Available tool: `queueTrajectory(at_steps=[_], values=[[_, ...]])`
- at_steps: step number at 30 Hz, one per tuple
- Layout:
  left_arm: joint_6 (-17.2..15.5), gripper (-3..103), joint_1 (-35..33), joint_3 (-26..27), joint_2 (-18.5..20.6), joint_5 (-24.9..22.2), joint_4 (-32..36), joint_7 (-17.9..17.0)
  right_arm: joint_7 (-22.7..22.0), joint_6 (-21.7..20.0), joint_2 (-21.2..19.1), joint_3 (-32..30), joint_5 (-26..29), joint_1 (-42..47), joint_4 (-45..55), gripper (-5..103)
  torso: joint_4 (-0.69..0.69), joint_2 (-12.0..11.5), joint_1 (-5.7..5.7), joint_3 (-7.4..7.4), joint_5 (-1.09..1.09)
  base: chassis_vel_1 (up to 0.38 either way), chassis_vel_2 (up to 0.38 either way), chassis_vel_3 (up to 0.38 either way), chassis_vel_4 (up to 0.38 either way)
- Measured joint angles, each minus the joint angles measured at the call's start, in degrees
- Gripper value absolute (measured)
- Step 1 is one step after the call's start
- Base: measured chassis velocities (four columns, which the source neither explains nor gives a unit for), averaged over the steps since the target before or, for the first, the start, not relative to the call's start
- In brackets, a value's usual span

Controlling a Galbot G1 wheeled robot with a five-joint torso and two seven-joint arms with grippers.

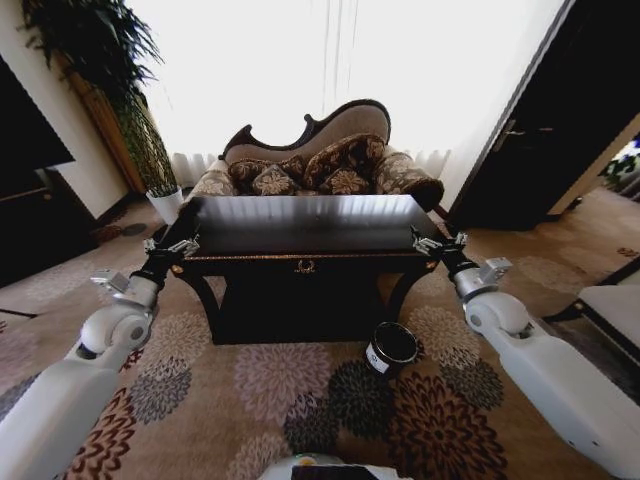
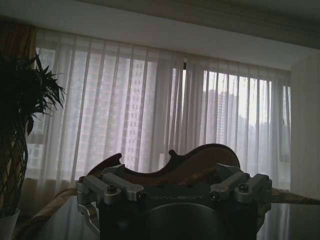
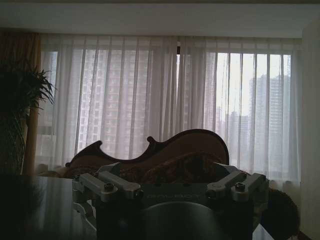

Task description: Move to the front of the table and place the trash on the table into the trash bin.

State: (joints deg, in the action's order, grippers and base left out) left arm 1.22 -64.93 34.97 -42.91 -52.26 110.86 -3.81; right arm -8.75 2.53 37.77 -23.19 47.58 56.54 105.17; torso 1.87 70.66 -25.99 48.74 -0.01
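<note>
Ahead, glossy dark rectangular table (image 1: 300, 225); round black trash bin (image 1: 391, 348) beside carved leg.

Left tool (image 1: 172, 246), right tool (image 1: 437, 243): finger gap too small to tell. Both arms cut by near edge. Bench (image 1: 300, 225) far edge in plain sight.

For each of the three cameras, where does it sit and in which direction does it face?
Head view: high on the robot, looking down at the table, trash bin and both arms.
Left wrist view: behind the left gripper, facing sofa and curtains.
Right wrist view: behind the right gripper, facing likewise.
All views share the sofa.
</note>
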Motion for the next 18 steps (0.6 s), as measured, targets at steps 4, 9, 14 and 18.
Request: queueTrajectory(at_steps=[4,9,14,18], values=[[0.0,100,0.0,0.0,0.0,0.0,0.0,0.0,0.0,0.0,0.0,0.0,0.0,0.0,0.0,100,-0.01,0.0,0.02,-0.01,-0.01,0.168,-0.176,-0.169,0.179],[0.0,100,0.0,0.0,0.0,0.0,0.0,0.0,0.0,0.0,0.0,0.0,0.0,0.0,0.0,100,0.0,0.0,-0.02,0.0,0.0,0.138,-0.136,-0.148,0.132],[0.0,100,0.0,0.0,0.0,0.0,0.0,0.0,0.0,0.0,0.0,0.0,0.0,0.0,0.0,100,-0.01,0.0,-0.06,0.02,-0.01,0.113,-0.125,-0.125,0.117],[0.0,100,0.0,0.0,0.0,0.0,0.0,0.0,0.0,0.0,0.0,0.0,0.0,0.0,0.0,100,-0.01,0.0,-0.05,0.02,0.0,0.153,-0.152,-0.156,0.166]])
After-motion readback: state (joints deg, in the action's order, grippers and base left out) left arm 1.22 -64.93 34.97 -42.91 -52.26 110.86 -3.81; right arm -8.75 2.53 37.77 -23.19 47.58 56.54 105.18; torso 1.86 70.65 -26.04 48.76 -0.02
